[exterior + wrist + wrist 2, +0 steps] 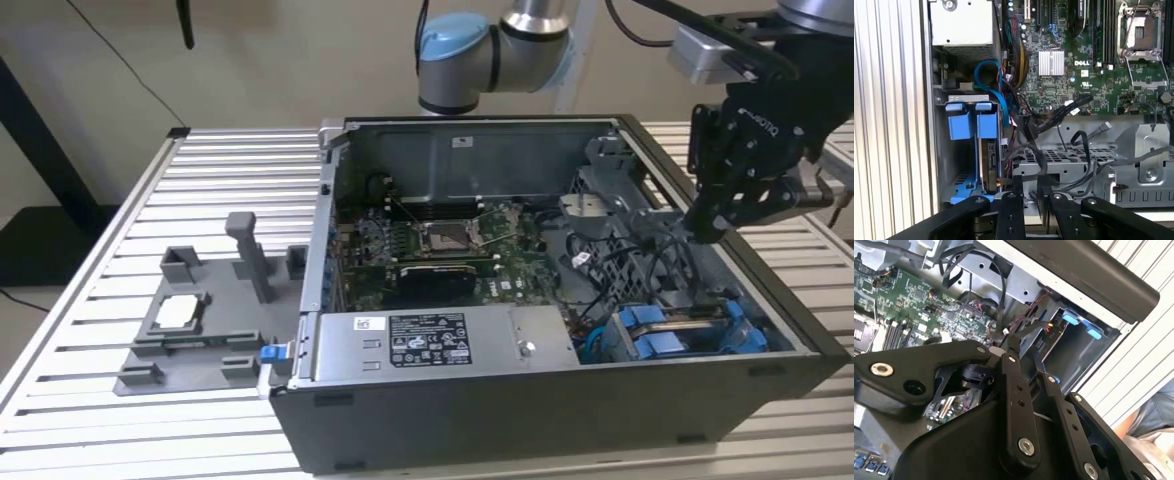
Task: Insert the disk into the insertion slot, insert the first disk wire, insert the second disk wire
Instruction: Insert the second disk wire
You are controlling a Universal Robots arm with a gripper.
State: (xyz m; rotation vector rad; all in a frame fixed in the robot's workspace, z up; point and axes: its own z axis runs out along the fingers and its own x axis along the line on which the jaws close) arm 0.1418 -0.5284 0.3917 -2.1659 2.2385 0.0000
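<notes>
Reaching into the computer case (534, 425) with the gripper (703, 232) | fingers (1016, 200) drawn close, beside a black wire (1038, 160) | hovering just beside the disk (968, 125) | disk seated in the insertion slot (943, 150)

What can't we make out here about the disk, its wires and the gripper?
1. Label on the disk: first wrist view, it stands edge-on in the insertion slot, face turned away.
2. Whether wires are plugged into the disk: first wrist view, black cables tangle over that end.
3. What the gripper holds, if anything: exterior view, too small and dark.
</notes>
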